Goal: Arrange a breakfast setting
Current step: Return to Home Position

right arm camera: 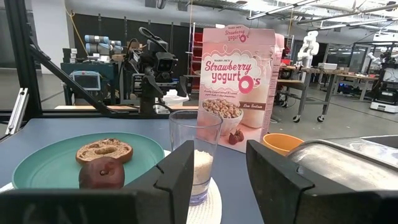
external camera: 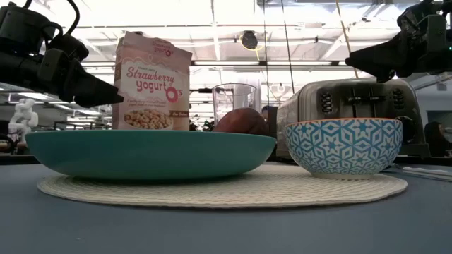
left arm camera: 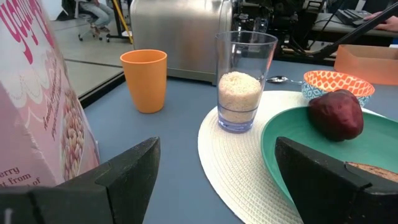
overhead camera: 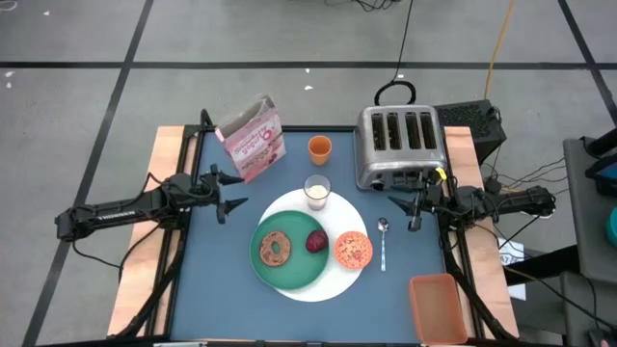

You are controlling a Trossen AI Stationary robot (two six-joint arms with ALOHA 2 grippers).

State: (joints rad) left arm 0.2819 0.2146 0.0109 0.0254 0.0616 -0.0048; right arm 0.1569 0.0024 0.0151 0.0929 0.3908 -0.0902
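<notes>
Left gripper (overhead camera: 229,196): fingers spread wide, nothing between them, touching nothing. It hovers at the table's left edge, near the pink cereal box (overhead camera: 253,140).
Right gripper (overhead camera: 406,209): fingers parted, narrower than the left pair, also empty. It hovers at the right edge, just in front of the silver toaster (overhead camera: 398,145).

Setting, centre of the blue table (overhead camera: 207,280):
- White round mat (overhead camera: 337,281), 1, lying flat.
- Green plate (overhead camera: 289,273), 1, on the mat's left part.
- Bagel (overhead camera: 276,249), 1, on the plate, with the dark red fruit (overhead camera: 316,241), 1, just beside it on the plate.
- Small orange patterned bowl (overhead camera: 353,250), 1, on the mat, right of the plate. It is blue and white outside.
- Milk glass (overhead camera: 317,192), 1, upright on the mat's far edge. The white filling is low and looks grainy in the left wrist view, so it is possibly not liquid.
- Metal spoon (overhead camera: 383,241), 1, on the table just right of the bowl, apart from it.
- Orange cup (overhead camera: 320,147), 1, upright beyond the glass, between box and toaster.
- Cereal box, 1, standing upright at the far left.

Orange bin (overhead camera: 436,306), 1, at the near right corner.
</notes>
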